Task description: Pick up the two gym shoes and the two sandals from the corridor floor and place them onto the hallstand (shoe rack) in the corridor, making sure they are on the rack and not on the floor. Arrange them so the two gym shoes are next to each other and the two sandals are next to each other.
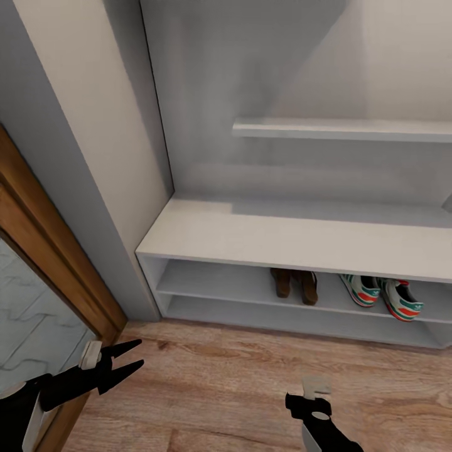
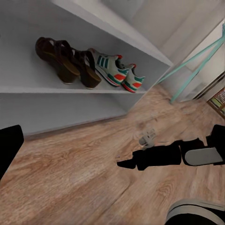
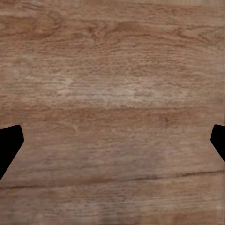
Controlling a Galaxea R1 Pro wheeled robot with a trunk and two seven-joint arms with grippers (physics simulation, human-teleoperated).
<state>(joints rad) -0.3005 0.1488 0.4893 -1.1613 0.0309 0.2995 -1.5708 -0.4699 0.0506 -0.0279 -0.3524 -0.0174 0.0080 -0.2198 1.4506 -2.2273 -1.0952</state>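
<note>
Both sandals (image 1: 294, 285) and both gym shoes (image 1: 383, 298) stood paired on the hallstand's (image 1: 295, 242) low shelf. The left pincer (image 1: 129, 359) and right pincer (image 3: 112, 140) were both apart, holding nothing. A careless arm could have knocked the shoes off the shelf edge.

- No text, number, label wording or sign can be read in any view.
- The gym shoes (image 1: 382, 296), at lower right of the head view, show stripes and coloured patches, too blurred to read.

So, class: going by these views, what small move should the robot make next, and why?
Probably none beyond drawing both arms back: the two sandals and two gym shoes already sit paired on the hallstand shelf, and the left tool is open and empty.
</note>
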